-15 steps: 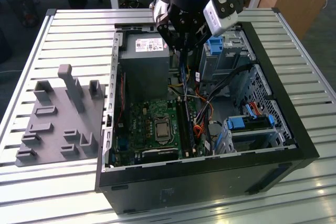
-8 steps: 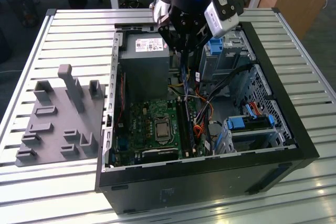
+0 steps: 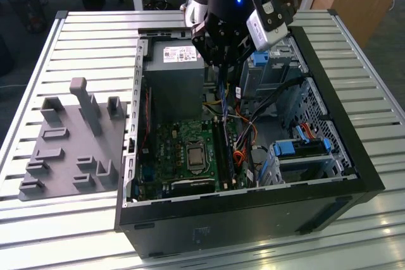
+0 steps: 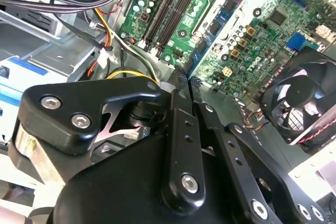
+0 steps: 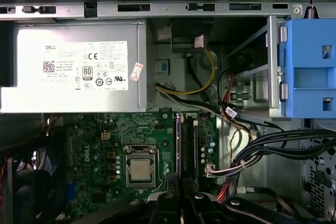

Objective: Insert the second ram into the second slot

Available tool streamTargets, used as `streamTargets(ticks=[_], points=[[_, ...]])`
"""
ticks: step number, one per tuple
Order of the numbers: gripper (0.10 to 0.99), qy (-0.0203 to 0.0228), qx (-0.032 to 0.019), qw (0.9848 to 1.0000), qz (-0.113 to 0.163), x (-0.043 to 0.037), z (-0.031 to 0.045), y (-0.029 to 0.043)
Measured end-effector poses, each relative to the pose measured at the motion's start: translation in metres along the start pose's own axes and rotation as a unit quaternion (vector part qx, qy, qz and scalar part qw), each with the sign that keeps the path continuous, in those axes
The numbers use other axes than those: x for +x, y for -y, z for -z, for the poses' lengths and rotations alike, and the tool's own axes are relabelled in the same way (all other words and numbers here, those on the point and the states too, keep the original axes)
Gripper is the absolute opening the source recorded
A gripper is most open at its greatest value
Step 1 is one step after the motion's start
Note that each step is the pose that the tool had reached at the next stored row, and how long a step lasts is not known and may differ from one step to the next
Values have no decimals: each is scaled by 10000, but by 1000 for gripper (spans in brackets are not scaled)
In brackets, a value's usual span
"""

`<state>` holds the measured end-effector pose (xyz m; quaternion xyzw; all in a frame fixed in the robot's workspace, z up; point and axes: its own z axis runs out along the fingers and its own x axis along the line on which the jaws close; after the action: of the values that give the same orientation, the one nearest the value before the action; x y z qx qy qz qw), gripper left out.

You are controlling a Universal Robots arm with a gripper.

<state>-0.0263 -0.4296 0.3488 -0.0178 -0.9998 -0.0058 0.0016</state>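
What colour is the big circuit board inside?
The circuit board is green, clearest in the first wrist view.

Above the open case the way down is free, but inside the room narrows. The power supply stands tall on the exterior view's left and the drive cage on its right. The gripper hangs in the channel between them, closed on what seems to be the second ram, seen edge-on. A black cable bundle sags from the cage toward the board, close beside the memory slots. The slots' other flank, over the processor socket, is low and open. A fan rises at the board's edge. On the worktop, a grey fixture plate with upright posts lies just beside the case.
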Motion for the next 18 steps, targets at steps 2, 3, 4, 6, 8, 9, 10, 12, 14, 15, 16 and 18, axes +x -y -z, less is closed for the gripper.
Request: streamTargets(ticks=[2,3,4,6,8,9,10,12,14,15,16,18], points=[[137,0,0,10000,-3,-1,-17,0],[137,0,0,10000,-5,-1,-24,0],[137,0,0,10000,-7,-1,-31,0],[137,0,0,10000,-11,-2,-49,1],[137,0,0,10000,-15,-3,-69,1],[137,0,0,10000,-17,-3,-79,1],[137,0,0,10000,-19,-4,-89,1],[137,0,2,10000,-21,-5,-114,1],[137,0,3,10000,-22,-6,-142,1],[137,0,5,10000,-23,-6,-154,2],[137,1,6,10000,-24,-7,-164,2],[137,0,10,10000,-26,-8,-182,2]])
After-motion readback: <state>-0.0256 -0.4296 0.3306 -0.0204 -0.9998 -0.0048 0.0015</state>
